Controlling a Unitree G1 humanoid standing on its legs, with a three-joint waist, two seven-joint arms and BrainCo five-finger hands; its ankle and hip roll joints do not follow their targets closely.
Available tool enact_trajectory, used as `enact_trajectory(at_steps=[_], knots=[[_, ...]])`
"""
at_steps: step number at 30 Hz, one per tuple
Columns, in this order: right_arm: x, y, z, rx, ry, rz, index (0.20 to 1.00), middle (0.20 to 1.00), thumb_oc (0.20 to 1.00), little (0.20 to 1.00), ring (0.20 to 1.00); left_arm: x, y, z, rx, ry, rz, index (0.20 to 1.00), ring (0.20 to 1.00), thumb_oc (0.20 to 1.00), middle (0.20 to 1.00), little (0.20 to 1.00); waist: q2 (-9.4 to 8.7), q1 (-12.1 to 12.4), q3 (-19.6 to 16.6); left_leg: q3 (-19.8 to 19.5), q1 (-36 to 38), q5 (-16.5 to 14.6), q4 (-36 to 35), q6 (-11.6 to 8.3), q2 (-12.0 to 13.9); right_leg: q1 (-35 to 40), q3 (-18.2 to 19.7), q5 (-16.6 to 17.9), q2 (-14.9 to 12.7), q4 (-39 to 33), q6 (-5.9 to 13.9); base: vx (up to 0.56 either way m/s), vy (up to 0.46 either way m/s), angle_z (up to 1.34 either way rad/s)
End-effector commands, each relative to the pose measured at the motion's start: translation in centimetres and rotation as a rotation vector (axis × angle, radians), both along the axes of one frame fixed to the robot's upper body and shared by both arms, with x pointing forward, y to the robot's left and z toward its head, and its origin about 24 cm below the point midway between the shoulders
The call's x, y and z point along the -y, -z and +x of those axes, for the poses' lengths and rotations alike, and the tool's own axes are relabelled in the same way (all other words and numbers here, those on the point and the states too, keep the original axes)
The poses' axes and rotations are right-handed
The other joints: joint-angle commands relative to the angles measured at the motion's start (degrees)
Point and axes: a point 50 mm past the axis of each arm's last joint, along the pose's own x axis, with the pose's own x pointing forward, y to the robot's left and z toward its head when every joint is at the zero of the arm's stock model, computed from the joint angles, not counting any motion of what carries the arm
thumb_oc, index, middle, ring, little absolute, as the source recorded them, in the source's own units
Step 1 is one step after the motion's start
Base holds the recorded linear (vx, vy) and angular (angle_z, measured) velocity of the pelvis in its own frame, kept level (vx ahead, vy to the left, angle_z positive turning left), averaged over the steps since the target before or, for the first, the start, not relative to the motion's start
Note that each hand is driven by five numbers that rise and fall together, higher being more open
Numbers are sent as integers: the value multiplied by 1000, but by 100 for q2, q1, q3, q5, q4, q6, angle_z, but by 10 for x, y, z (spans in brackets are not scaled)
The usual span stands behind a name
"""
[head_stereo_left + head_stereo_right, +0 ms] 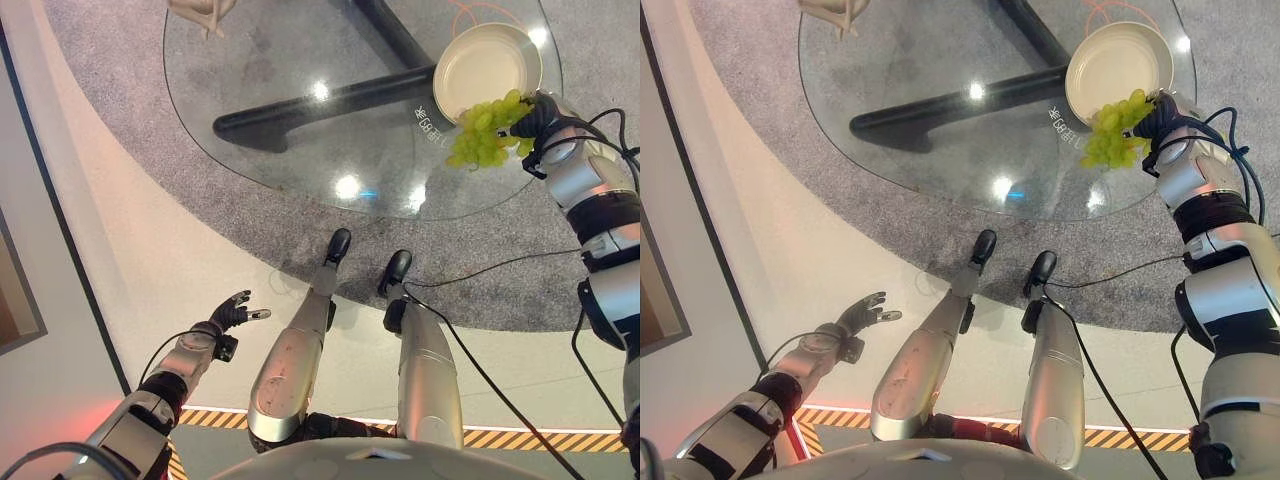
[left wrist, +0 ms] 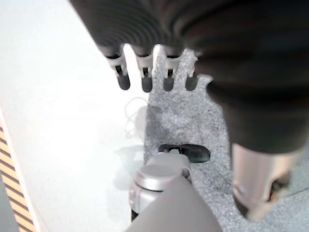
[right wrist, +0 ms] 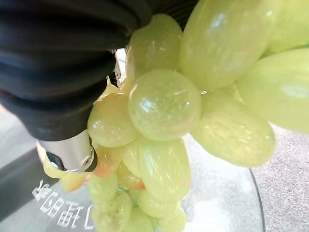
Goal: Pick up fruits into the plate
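A bunch of green grapes (image 1: 487, 128) hangs at the near rim of the cream plate (image 1: 490, 60), which stands on the far right of the round glass table (image 1: 300, 60). My right hand (image 1: 537, 115) is shut on the bunch from the right, holding it at its top. In the right wrist view the grapes (image 3: 164, 106) press against the hand's dark cover, with the glass below them. The plate's inside is bare. My left hand (image 1: 232, 313) hangs low at my left side over the pale floor, with fingers (image 2: 145, 72) straight and holding nothing.
A dark table base (image 1: 320, 105) shows through the glass. A pale beige object (image 1: 200, 12) sits at the table's far left edge. Grey carpet (image 1: 130, 120) lies under the table. A yellow-and-black striped line (image 1: 500, 438) crosses the floor behind my feet.
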Motion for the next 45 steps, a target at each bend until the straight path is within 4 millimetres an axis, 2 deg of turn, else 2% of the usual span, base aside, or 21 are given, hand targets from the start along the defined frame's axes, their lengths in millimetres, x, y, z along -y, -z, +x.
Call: enact_trajectory(at_steps=[1,9,17,22,29,34,39,45], knots=[[16,-51,-14,195,32,-103,200,200,200,200,200,3,15,-25,-41,1,-3,1000,1000,1000,1000,1000,160,-159,-139,387,-223,-1155,993,363,-99,10,58,118,186,-275,270,-11,26,-12],[-2,-75,-20,389,-34,-109,200,200,200,200,200,5,17,-30,-26,-14,-21,1000,1000,1000,1000,1000,144,-255,-139,478,-430,-1192,1112,357,-97,-245,177,55,241,-92,276,-3,2,-8],[-24,-89,-30,486,-165,-111,200,200,200,200,200,5,22,-37,-33,-48,-40,1000,1000,1000,1000,1000,91,-355,-139,529,-337,-1234,1109,366,-52,-214,257,-34,296,9,248,26,17,-7],[-36,-83,-48,549,-255,-134,200,200,200,200,200,1,25,-42,-34,-89,-49,1000,1000,1000,1000,1000,0,-512,-139,570,-247,-1276,1113,386,-21,-148,324,-114,365,69,228,24,15,-3],[-40,-68,-69,603,-324,-175,200,200,200,200,200,-5,30,-51,-54,-133,-53,1000,1000,1000,1000,1000,-92,-684,-139,629,-78,-1328,1118,399,22,0,384,-172,424,94,213,7,4,-2],[-43,-68,-79,651,-346,-182,200,200,200,200,200,-8,33,-55,-66,-157,-49,1000,1000,1000,1000,1000,-151,-770,-139,670,83,-1387,1136,395,54,172,433,-204,450,64,207,21,1,-7],[-41,-74,-76,667,-340,-167,200,200,200,200,200,-8,34,-54,-81,-151,-37,1000,1000,1000,1000,1000,-167,-726,-139,645,205,-1430,1165,387,60,339,419,-219,456,20,197,0,0,0],[-40,-95,-64,700,-311,-151,200,200,200,200,200,-6,34,-52,-88,-122,-30,1000,1000,1000,1000,1000,-115,-558,-139,597,246,-1450,1206,383,13,444,320,-218,406,-23,177,0,0,0]])
